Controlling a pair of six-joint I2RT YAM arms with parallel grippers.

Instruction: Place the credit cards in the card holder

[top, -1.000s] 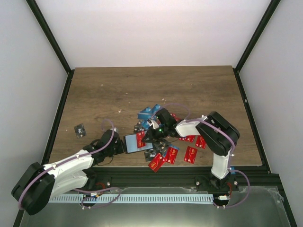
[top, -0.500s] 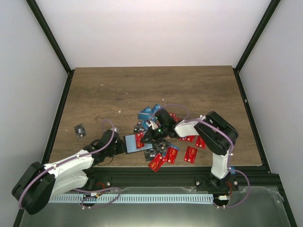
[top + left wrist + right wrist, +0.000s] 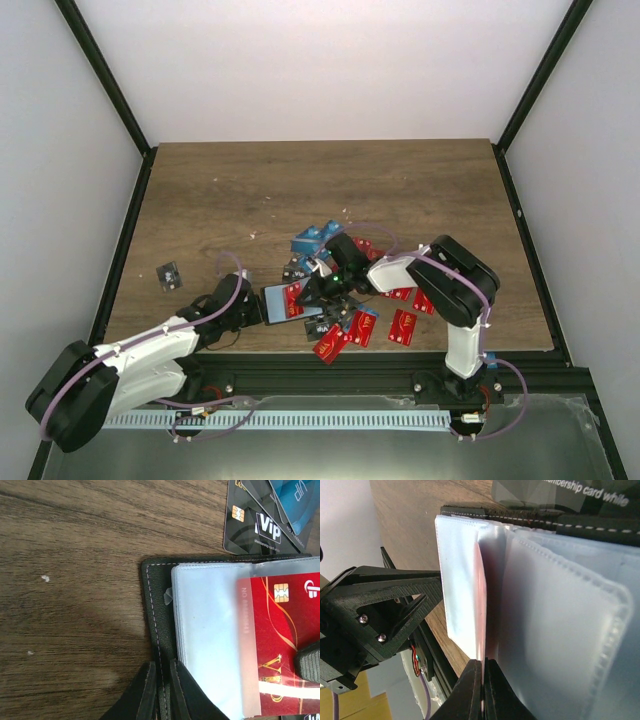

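Between the right jaws, 1 red credit card [image 3: 285, 630], pinched tight, partly inside the card holder [image 3: 158, 605]; left jaws grip its edge.

Top cam sits high up behind the near edge of the table [image 3: 300, 180] and looks down over all of it, fairly far out, so the card holder [image 3: 277, 304] is tiny near the front. Left wrist cam hangs right over that holder, facing straight down at its left border and the wood. The right wrist cam is even closer, looking edge-on along the holder's clear sleeves toward the left end effector [image 3: 420, 587], so all three views share the holder.
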